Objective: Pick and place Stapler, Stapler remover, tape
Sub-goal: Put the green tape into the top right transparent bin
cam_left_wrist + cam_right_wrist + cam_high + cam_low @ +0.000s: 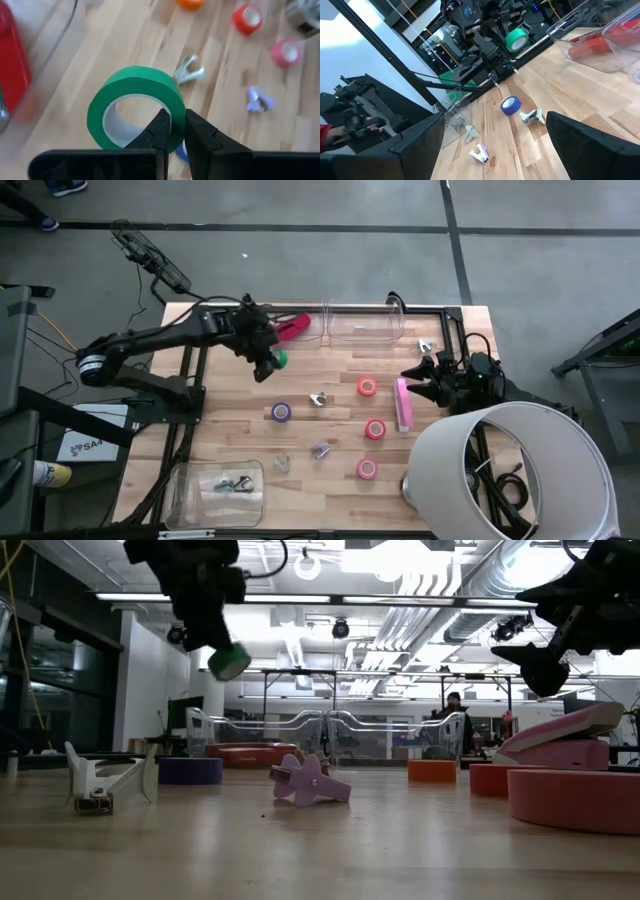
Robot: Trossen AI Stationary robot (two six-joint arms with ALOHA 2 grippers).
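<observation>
My left gripper (272, 362) hangs above the table's far left middle, shut on the green tape roll (135, 107), also in the low view (229, 662). The purple tape (281, 412) and three red-pink tapes (367, 387) (375, 429) (367, 469) lie flat on the wood. Three small staple removers (318, 399) (321, 449) (282, 464) are scattered between them. The pink stapler (403, 405) lies right of centre. A red stapler (293, 327) sits at the far edge by a clear tray. My right gripper (422, 375) hovers open just right of the pink stapler. My left gripper pinches the green roll's wall (176, 117), one finger (160, 131) inside the ring and the other (201, 136) outside. The fingers come from above, pointing down. The roll is lifted clear and hangs tilted below the fingertips (229, 662).
A clear tray (362, 328) stands at the far edge and a clear tub (215, 485) holding small dark things sits at the near left corner. A large white cylinder (510, 470) covers the near right corner. Bare wood lies around the purple tape.
</observation>
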